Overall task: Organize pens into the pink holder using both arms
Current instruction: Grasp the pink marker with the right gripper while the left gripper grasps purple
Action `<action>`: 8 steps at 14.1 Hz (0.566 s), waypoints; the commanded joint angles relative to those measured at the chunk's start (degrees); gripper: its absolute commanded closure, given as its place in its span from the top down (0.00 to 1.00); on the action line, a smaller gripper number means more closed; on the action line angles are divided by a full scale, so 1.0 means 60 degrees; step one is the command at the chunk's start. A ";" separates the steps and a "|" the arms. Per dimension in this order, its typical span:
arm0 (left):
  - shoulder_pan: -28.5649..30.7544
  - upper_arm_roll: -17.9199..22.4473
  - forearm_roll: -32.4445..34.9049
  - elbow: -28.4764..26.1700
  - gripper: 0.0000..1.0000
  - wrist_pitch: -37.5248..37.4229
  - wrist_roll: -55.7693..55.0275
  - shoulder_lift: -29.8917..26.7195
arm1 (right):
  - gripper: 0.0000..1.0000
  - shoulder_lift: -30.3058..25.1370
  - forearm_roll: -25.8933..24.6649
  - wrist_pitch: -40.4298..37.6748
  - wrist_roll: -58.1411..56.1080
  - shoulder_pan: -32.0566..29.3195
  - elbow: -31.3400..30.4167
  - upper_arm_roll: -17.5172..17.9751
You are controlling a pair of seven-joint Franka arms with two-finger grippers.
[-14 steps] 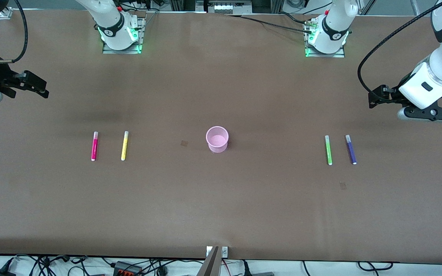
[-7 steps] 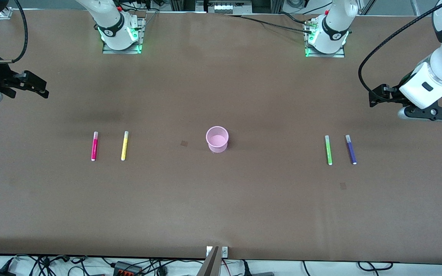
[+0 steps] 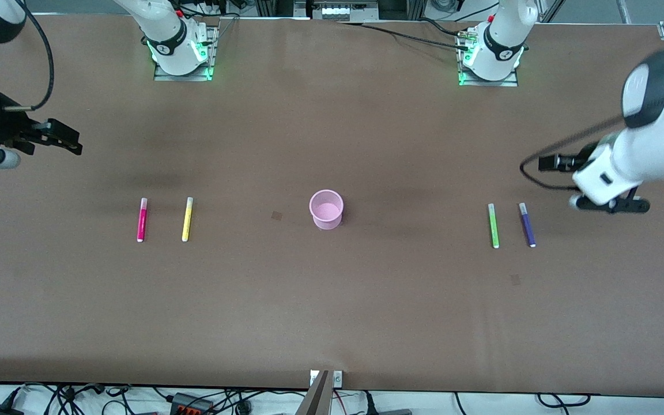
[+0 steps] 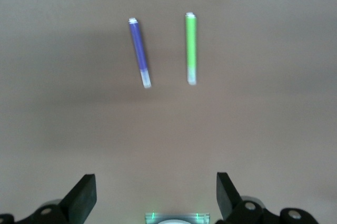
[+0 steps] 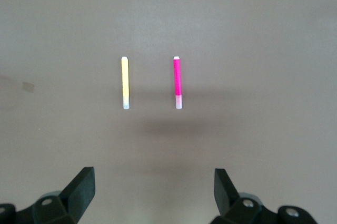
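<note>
The pink holder (image 3: pixel 326 209) stands upright at the table's middle. The magenta pen (image 3: pixel 142 219) and the yellow pen (image 3: pixel 187 219) lie side by side toward the right arm's end. The light green pen (image 3: pixel 493 225) and the purple-blue pen (image 3: pixel 527 225) lie side by side toward the left arm's end. My left gripper (image 3: pixel 544 163) is open and empty, up in the air beside the purple-blue pen. Its wrist view shows the purple-blue pen (image 4: pixel 139 52) and the green pen (image 4: pixel 191 49) ahead of the open gripper (image 4: pixel 156 197). My right gripper (image 3: pixel 70 143) is open and empty. Its wrist view shows the yellow pen (image 5: pixel 125 83) and the magenta pen (image 5: pixel 177 83) ahead of the open gripper (image 5: pixel 154 195).
The brown table (image 3: pixel 332 311) bears two small dark marks (image 3: pixel 276 215), (image 3: pixel 515 279). The arm bases (image 3: pixel 182 52), (image 3: pixel 490 57) stand along its edge farthest from the front camera. Cables lie past the nearest edge.
My left arm has come down a little toward the green and purple-blue pens, with its gripper still high above the table. My right gripper has shifted slightly toward the magenta pen.
</note>
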 commanded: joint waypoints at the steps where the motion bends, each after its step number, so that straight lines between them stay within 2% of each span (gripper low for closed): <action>1: 0.0434 -0.0013 0.0143 0.0300 1.00 0.1772 0.0112 0.1647 | 1.00 0.0589 -0.0065 0.0066 0.0047 0.0023 0.0040 0.0030; 5: 0.0801 -0.0012 0.0172 0.0052 1.00 0.4513 0.0155 0.2982 | 1.00 0.2023 -0.0066 0.0256 0.0003 0.0140 0.0259 0.0089; 8: 0.0830 -0.0012 0.0172 -0.1015 1.00 0.5921 0.0317 0.2970 | 1.00 0.2948 -0.0022 0.0474 0.0018 0.0155 0.0582 0.0089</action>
